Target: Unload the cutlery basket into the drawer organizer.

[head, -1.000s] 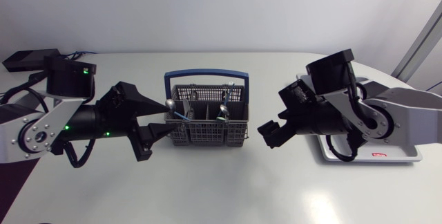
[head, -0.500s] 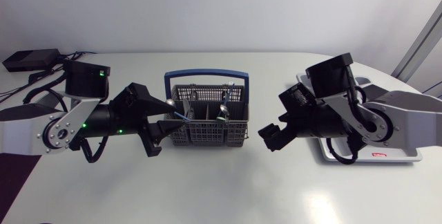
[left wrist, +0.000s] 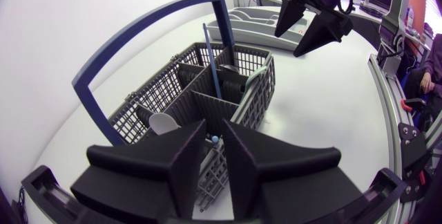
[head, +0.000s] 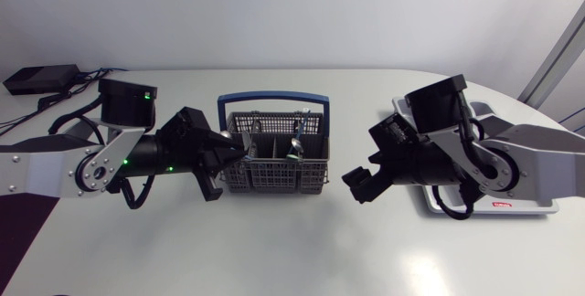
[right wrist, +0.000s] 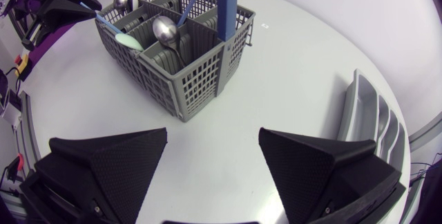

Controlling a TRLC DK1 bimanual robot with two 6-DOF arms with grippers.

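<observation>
Near: bare table (head: 292, 250) in front of everything.

Right gripper (right wrist: 214, 141) hovers low over the table just right of the cutlery basket (head: 274, 163). Its fingers are spread wide and hold nothing.

Left gripper (head: 222, 156) sits at the basket's left end, over the rim. Its fingers stand a narrow gap apart, with the tip of a blue-handled utensil (right wrist: 103, 23) lying in that gap. No contact on both sides is visible, so it is logged as not yet pinched. The utensil leans, pale bowl end down in a left compartment.

Further in: a metal spoon (right wrist: 164, 29) and another blue handle standing upright, all under the blue carry handle (head: 271, 100).

Drawer organizer (right wrist: 366, 113) is well apart at the right, partly beneath the right arm.

Risks (judgement):
- The grip would land on the very end of the handle, where purchase is poor. The utensil may pivot or slip out on lifting.
- The leaning utensil could catch on a divider. The basket looks light and might be dragged or tipped.
- One finger is close to the basket wall, so closing or advancing could shove the basket rightward.
- The route to the organizer crosses the right arm. That means a clash, or a handover in which the utensil could drop.
</observation>
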